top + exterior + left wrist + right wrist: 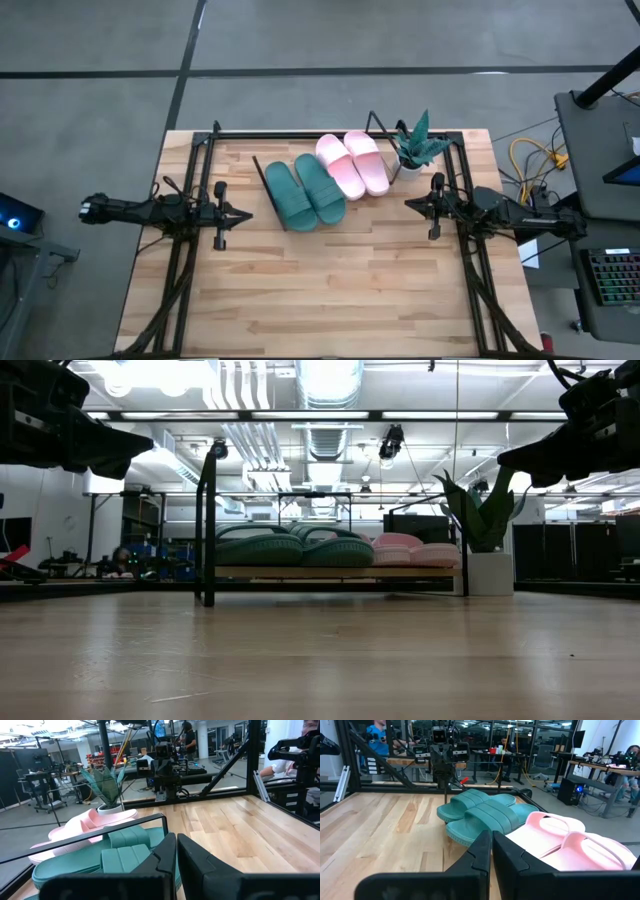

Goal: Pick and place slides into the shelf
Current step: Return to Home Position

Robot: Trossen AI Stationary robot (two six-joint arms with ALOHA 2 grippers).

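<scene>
high view has both arms drawn back to opposite sides of the table (pixel 330 290), each lying level and pointing inward. the left gripper (pixel 246 214) hangs over the left part of the tabletop. the right gripper (pixel 408 204) hangs over the right part. both sit well apart from the sandals and neither holds anything.

in the left wrist view the two dark fingers (pixel 160 862) are pressed together with only a thin seam between them. the right wrist view shows the same, its fingers (pixel 477 852) closed tip to tip on nothing.

all four slides lie between the grippers, toward the far side of the table. the dark green pair (pixel 305 190) lies side by side. the pink pair (pixel 352 164) sits just beside it on the right and a little farther back, since the row runs at a slant. in the low view both pairs rest in one row on the light-wood board of the shelf (pixel 300 572), green on its left part and pink on its right. the board is raised off the tabletop on a thin black frame.

a plant (pixel 418 145) with pointed green leaves stands in a white pot (pixel 408 168) just beside the pink pair, near the table's far right corner.

beyond the table the wrist views catch a workshop, with a person in a blue top (pixel 377 737) standing far back
</scene>
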